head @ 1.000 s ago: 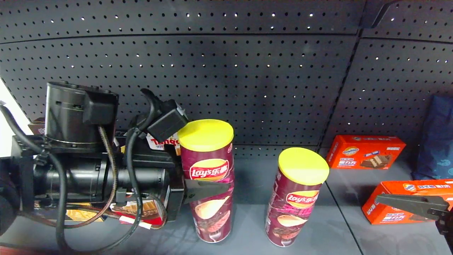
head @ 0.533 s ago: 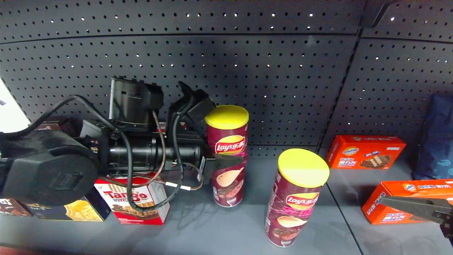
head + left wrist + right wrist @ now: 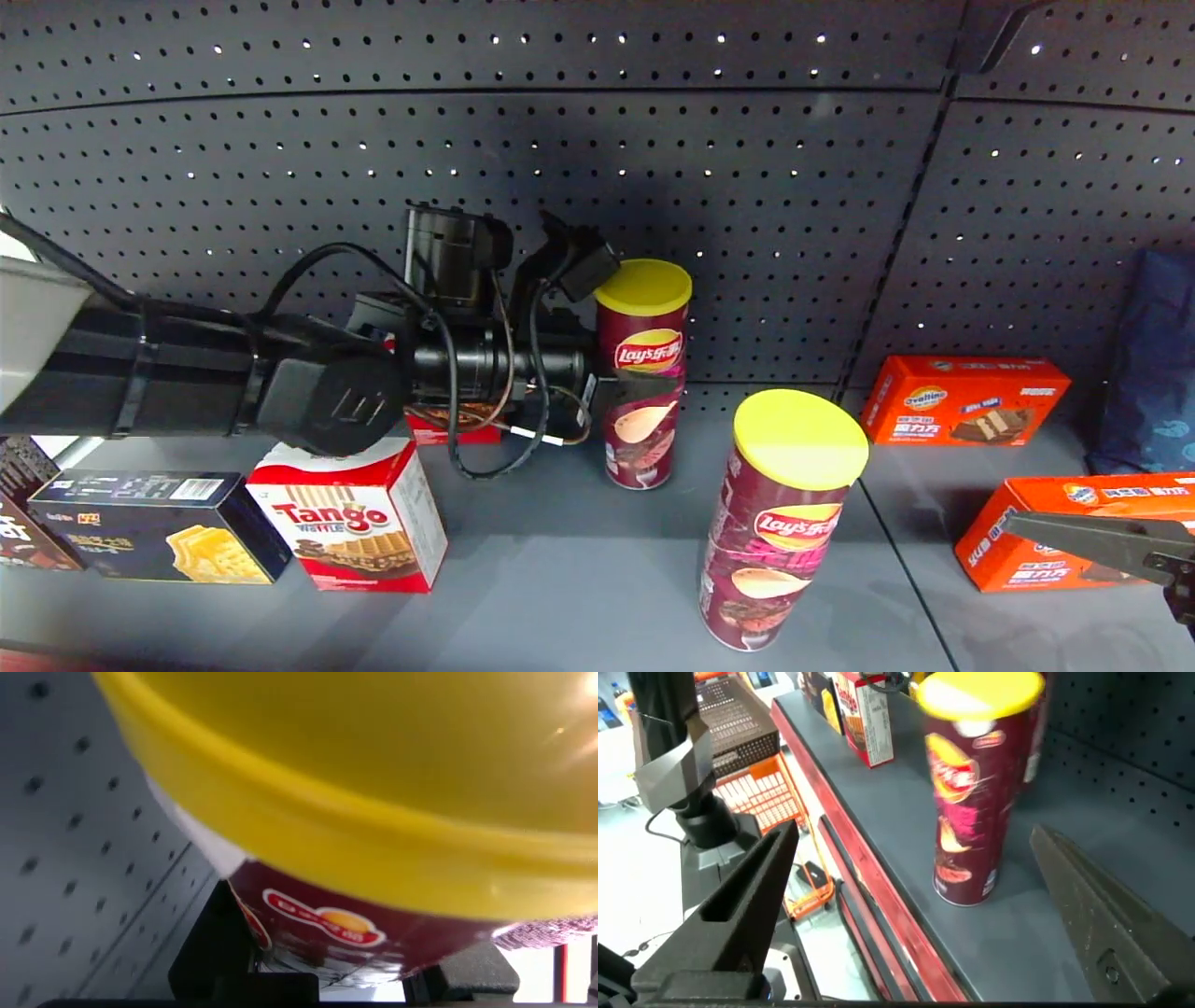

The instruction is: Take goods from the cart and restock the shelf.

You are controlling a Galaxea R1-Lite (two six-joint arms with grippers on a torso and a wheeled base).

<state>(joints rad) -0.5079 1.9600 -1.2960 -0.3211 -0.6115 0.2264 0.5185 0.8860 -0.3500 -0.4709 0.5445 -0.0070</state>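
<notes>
Well, the left claw (image 3: pixel 644 385) is pinching a can of chips (image 3: pixel 644 317) round its middle, just right of centre in the head view. The can is upright and close to the pegboard wall (image 3: pixel 747 168); whether its base meets the shelf (image 3: pixel 560 579) I cannot tell. A second can (image 3: pixel 794 523) stands alone lower down, right of centre. The right claw (image 3: pixel 915 833) sits at the lower right edge, fingers spread wide and holding nothing, beside the near orange box (image 3: pixel 1036 560). A far orange box (image 3: pixel 966 399) lies farther back. A wafer box (image 3: pixel 355 527) and a dark box (image 3: pixel 159 527) sit at the lower left.
</notes>
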